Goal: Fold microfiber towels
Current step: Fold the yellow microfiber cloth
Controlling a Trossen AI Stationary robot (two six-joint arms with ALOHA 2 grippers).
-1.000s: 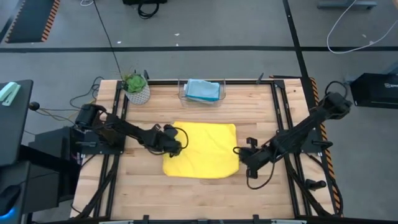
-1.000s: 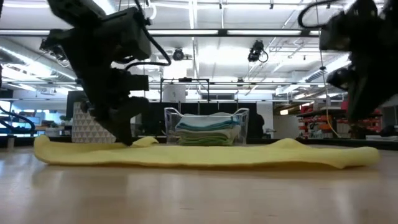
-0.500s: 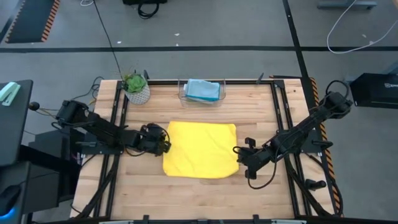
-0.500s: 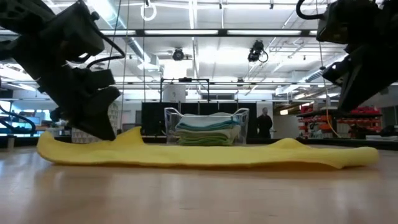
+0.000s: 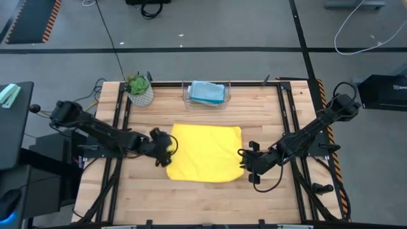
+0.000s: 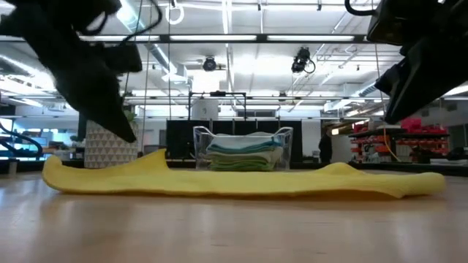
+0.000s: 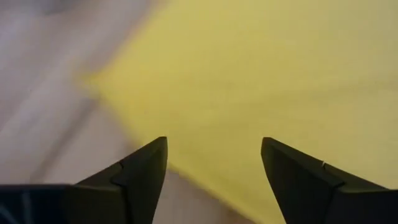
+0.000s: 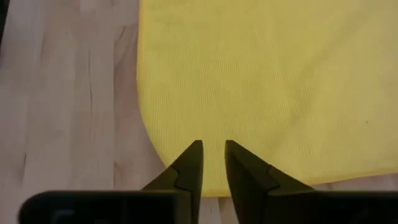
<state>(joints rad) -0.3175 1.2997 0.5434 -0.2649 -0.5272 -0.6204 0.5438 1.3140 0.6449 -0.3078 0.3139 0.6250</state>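
A yellow towel (image 5: 205, 152) lies spread flat in the middle of the wooden table; in the low view its left corner (image 6: 156, 155) stands up a little. My left gripper (image 5: 169, 150) hovers open just above the towel's left edge (image 7: 261, 68), touching nothing. At the towel's near right corner (image 8: 261, 74), my right gripper (image 8: 213, 146) hangs above the cloth with a narrow gap between its fingertips and nothing in it. Folded towels, light blue on top, sit in a clear bin (image 5: 206, 93).
The clear bin (image 6: 243, 150) stands at the table's far edge, and a potted plant (image 5: 139, 89) sits to its left. Bare wood (image 5: 203, 200) lies in front of the yellow towel. Black rails (image 5: 287, 127) run along the table's sides.
My left gripper has lifted off the yellow towel and drawn back toward the table's left edge, ending over the cloth's left border. The towel lies flat where it was, its left corner slightly raised. My right gripper has tipped a little but stayed in place.
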